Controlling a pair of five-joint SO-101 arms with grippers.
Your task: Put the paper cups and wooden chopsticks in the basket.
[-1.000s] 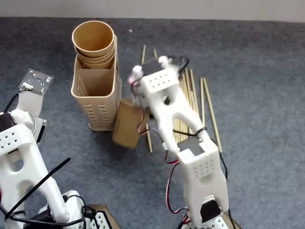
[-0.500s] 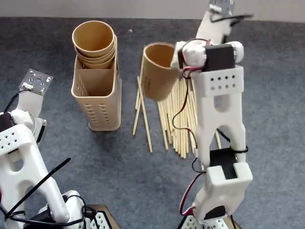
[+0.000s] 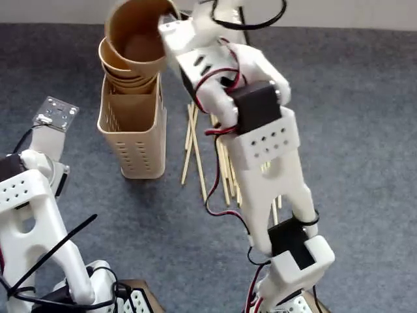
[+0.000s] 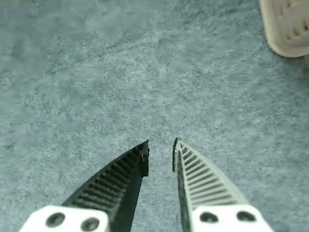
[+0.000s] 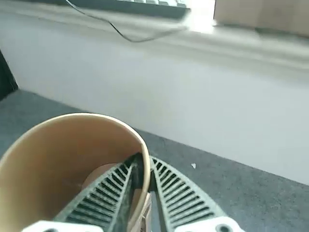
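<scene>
A paper cup (image 3: 138, 40) is being clenched by the right gripper (image 5: 147, 162) above the basket (image 3: 140, 153); lowering and release seem due.

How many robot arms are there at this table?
2. The right arm holds a paper cup by its rim above the basket; the left arm is beside the basket, over bare carpet.

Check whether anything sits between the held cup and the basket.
Only the stack of cups already in the basket's far compartment: the right hand holds the cup over it. Nothing else visible intervenes, and the near compartment looks free.
</scene>
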